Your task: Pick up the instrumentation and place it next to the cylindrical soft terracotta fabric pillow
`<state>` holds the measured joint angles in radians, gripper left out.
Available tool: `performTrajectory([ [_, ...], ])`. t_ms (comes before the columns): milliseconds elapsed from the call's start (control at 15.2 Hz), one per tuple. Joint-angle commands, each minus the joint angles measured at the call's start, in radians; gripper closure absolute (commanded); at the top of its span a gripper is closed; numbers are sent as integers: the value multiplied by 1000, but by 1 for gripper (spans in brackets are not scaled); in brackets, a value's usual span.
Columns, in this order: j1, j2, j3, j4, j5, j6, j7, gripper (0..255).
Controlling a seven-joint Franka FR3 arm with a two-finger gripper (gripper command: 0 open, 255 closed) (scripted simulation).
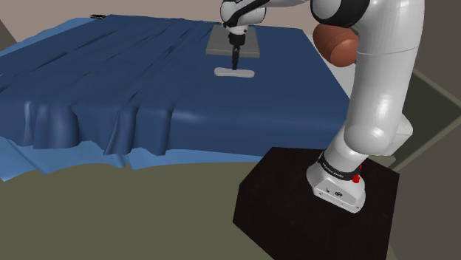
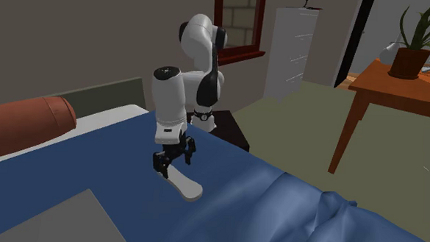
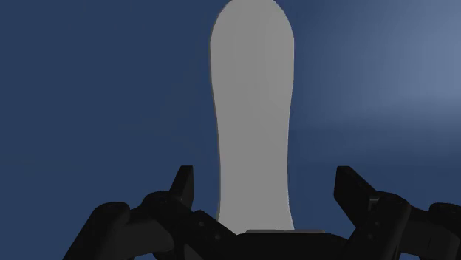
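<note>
Instrument: a flat, pale grey, long piece with rounded ends, lying on the blue bed cover.

Hand: directly above the middle of the instrument, wide open. One finger stands on each side of the piece with a clear gap, and it holds nothing.

Step, as I judge it: the grasp.
- Go lower before closing, because the piece sits thin on soft cloth.
- Keep it centred between the fingers.
- Held at its middle, it should stay about balanced, but lift slowly.

Around it in the shoulder view:
- Grey slab at 12 o'clock of the instrument.
- Terracotta pillow at 2 o'clock.

Hard to make out:
- The arm covers part of the pillow.
- The instrument's near end is lost under the hand in the wrist view.
- I cannot tell whether the fingertips touch the cover.
</note>
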<state>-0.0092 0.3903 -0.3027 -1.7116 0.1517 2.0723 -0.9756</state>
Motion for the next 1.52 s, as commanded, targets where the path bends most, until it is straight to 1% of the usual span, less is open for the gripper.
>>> performTrajectory([
  [0, -7, 24, 4, 6, 9, 16, -14, 0],
  [330, -10, 56, 11, -23, 22, 77, -23, 0],
  [858, -10, 56, 11, -23, 22, 77, -23, 0],
  [924, -10, 56, 11, -23, 22, 77, -23, 255],
  [1452, -10, 56, 11, -23, 22, 77, -23, 255],
])
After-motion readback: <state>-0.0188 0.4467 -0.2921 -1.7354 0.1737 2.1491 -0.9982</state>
